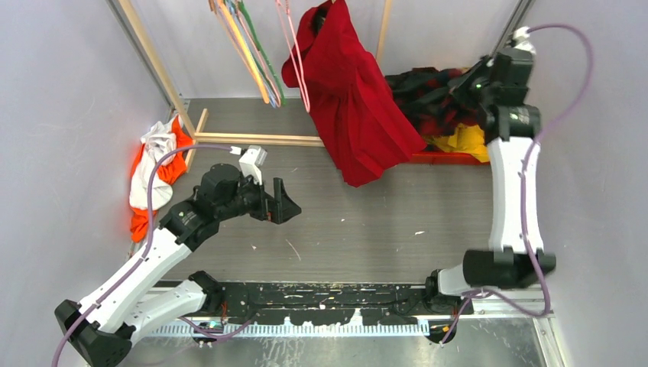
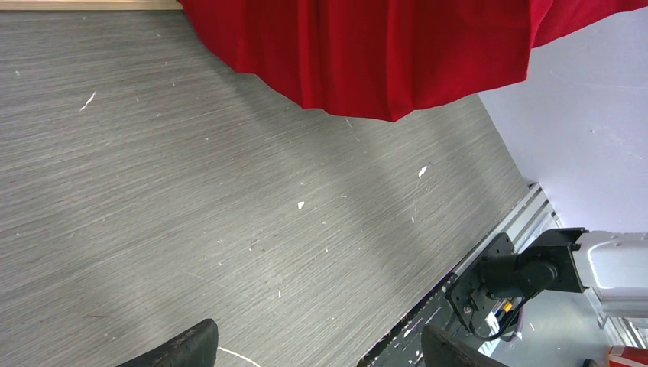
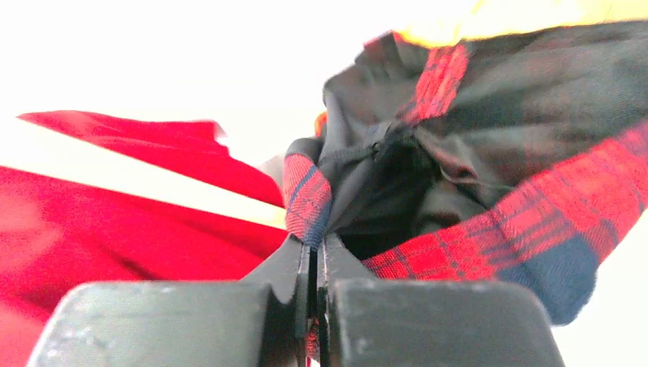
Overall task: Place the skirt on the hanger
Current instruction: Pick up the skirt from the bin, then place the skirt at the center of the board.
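Your right claw (image 3: pixel 313 245) pinches the plaid skirt (image 3: pixel 489 252), not the red garment left of it; keep hold. Left claw (image 2: pixel 321 340) gapes.

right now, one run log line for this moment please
left tool: open, empty, above table | right tool: shut on plaid skirt | red garment: hanging at the back, free of both tools

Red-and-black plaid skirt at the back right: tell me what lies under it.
A crumpled yellow cloth shows beneath the near edge of the red-and-black plaid skirt. How far it runs underneath, and anything else there, is covered by the skirt.
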`<action>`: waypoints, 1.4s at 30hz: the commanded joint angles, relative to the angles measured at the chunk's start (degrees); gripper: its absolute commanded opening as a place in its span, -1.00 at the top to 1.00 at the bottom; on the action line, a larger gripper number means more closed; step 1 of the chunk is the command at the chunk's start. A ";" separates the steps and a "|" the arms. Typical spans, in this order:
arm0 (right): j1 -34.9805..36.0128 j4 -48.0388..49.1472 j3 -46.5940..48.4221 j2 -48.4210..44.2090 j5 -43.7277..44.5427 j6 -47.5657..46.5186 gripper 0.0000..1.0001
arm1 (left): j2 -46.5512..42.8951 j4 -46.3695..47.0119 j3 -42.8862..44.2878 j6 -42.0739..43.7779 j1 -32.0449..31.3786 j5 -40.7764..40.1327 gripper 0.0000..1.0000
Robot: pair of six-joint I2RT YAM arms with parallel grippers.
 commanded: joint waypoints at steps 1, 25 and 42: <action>0.05 -3.04 8.81 -10.10 4.76 -1.96 0.97 | -2.30 0.25 0.34 0.47 0.30 -0.10 -0.99; 0.05 -29.48 42.40 -21.96 -5.94 -2.57 0.97 | -4.77 -2.26 0.93 2.26 0.30 -1.71 -0.99; -0.66 5.50 23.98 -29.84 -38.09 20.10 0.97 | -4.30 -2.82 1.49 2.89 0.29 -2.88 -0.99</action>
